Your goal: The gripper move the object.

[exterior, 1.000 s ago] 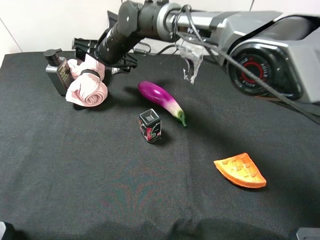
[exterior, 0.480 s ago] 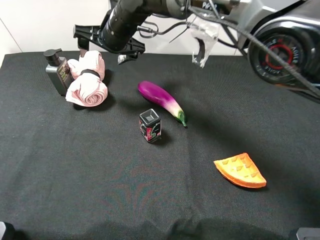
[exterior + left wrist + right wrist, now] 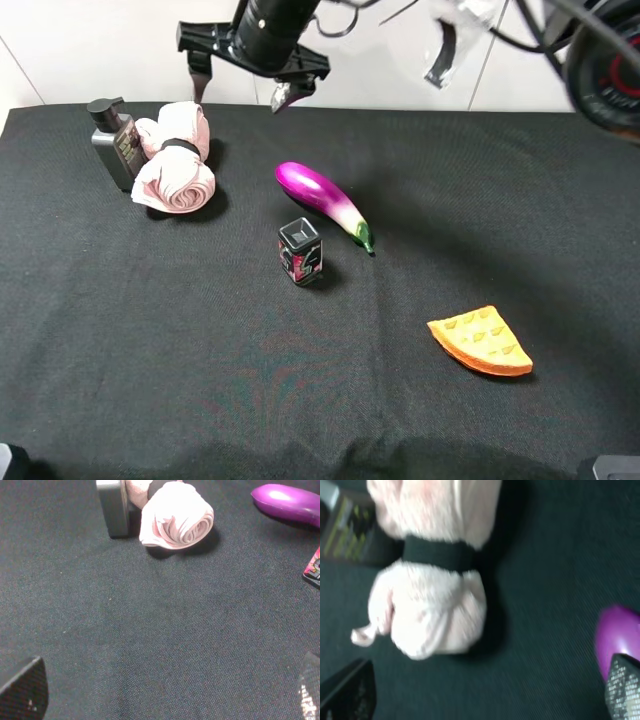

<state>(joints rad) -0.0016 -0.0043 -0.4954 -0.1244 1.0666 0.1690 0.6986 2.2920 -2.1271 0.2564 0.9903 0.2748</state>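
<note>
Since your right gripper (image 3: 240,90) hangs spread and empty, the cloth bundle (image 3: 173,160) below it, you're likely withdrawing: keep rising away from it.

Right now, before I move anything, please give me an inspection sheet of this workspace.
Surface: black cloth, nothing spilled.
Job's things: pink bundle beside bottle, not gripped.
Clutter: eggplant, small box, waffle wedge.
Grippers: right gripper open, raised, clear of bundle; left gripper open, empty.
Cables: cable in clear wrap hangs overhead.
Surroundings: white wall.
</note>
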